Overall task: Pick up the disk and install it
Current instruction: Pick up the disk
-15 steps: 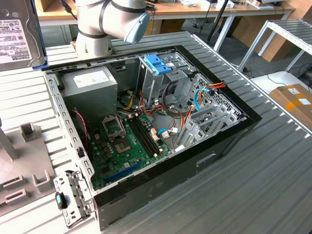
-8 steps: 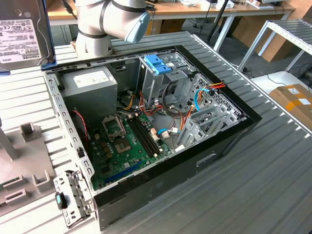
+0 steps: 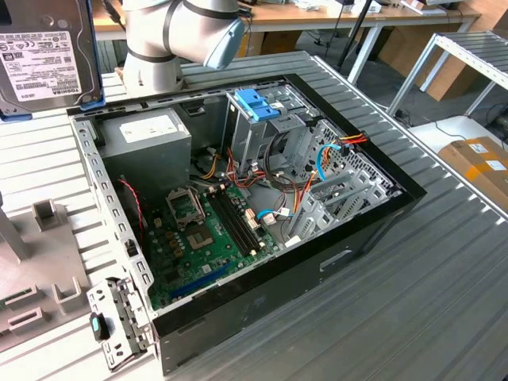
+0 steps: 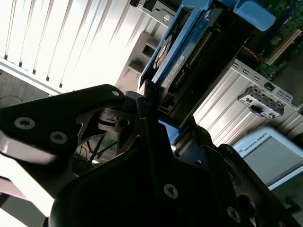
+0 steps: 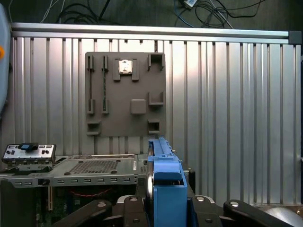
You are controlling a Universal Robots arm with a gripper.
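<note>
The disk hangs high at the exterior view's upper left, over the slatted table beside the open computer case. Its white label with barcodes faces the camera, and a blue bracket runs down its edge. In both wrist views the disk is seen edge-on. My gripper is shut on the disk, with a black finger on each side of the blue bracket. The drive cage with its blue latch stands inside the case, apart from the disk.
The robot arm rises behind the case. Inside the case sit a grey power-supply box, a green motherboard and loose cables. A grey fixture plate lies on the slatted table.
</note>
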